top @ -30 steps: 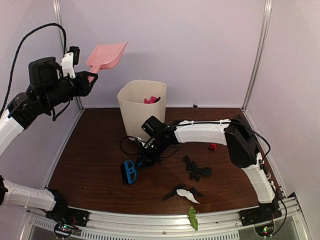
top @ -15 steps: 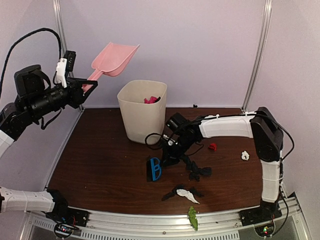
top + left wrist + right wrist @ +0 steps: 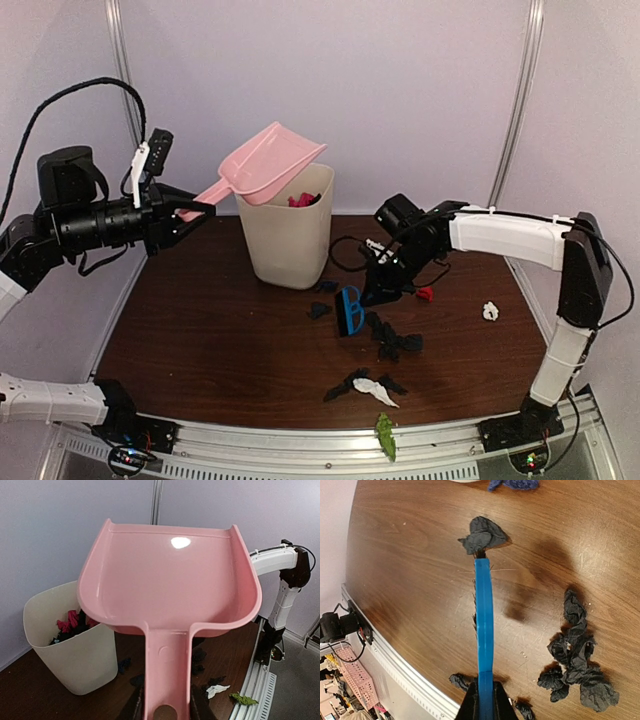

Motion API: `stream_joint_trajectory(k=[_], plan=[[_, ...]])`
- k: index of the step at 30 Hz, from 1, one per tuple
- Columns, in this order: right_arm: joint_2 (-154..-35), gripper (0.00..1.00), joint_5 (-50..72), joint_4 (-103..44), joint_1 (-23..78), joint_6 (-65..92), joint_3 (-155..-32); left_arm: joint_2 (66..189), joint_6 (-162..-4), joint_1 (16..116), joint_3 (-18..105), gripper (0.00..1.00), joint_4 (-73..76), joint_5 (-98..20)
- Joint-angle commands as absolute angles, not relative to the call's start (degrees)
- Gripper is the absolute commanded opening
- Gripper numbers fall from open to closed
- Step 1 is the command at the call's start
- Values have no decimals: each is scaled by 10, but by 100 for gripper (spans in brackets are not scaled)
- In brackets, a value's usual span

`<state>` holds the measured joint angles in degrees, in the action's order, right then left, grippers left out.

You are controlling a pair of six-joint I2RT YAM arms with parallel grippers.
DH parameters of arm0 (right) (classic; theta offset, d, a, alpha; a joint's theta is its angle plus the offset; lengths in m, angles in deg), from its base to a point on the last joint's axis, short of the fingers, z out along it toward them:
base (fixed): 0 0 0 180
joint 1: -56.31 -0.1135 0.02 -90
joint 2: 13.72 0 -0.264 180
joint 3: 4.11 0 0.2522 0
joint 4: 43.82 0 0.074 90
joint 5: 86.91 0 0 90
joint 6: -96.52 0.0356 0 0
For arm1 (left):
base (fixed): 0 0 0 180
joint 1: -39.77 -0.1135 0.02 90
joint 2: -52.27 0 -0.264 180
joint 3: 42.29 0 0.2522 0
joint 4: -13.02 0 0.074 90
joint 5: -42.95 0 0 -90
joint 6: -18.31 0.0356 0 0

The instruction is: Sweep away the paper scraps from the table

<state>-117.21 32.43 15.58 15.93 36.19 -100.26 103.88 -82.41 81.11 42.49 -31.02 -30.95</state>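
Lots left to sweep. From above: swung pink dustpan (image 3: 272, 163), pinched in left gripper (image 3: 193, 212), over the bin (image 3: 285, 235); slid blue brush (image 3: 348, 310), clamped in shut right gripper (image 3: 378, 290), toward black paper scraps (image 3: 395, 343) nearer the table's (image 3: 200, 330) right edge. Left wrist: looks empty. Right wrist: hard to see bristles.

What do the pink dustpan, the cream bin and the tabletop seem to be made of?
Pink dustpan: probably moulded plastic. It is glossy, with a bright light spot on its floor.
Cream bin: likely plastic too. It looks duller and thin-walled.
Tabletop: dark reddish-brown wood grain, smooth with a few fine scratches. I cannot tell whether it is real wood or laminate.
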Motion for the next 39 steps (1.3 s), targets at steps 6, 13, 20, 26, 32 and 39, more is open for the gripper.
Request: stream_joint_trajectory(k=[6, 13, 20, 26, 32, 39], plan=[[-1035, 0, 337, 227, 145, 317, -958, 1050, -789, 909, 402, 0, -322, -349], [-957, 0, 353, 248, 96, 316, -884, 1072, -776, 943, 398, 0, -331, -352], [-955, 0, 302, 285, 66, 315, -833, 1103, -757, 951, 390, 0, -338, -371], [-983, 0, 287, 284, 66, 300, -811, 1118, -758, 961, 381, 0, -338, -380], [-1049, 0, 229, 288, 69, 291, -841, 1122, -763, 966, 378, 0, -349, -396], [-1108, 0, 202, 281, 102, 275, -901, 1115, -775, 966, 373, 0, -360, -408]])
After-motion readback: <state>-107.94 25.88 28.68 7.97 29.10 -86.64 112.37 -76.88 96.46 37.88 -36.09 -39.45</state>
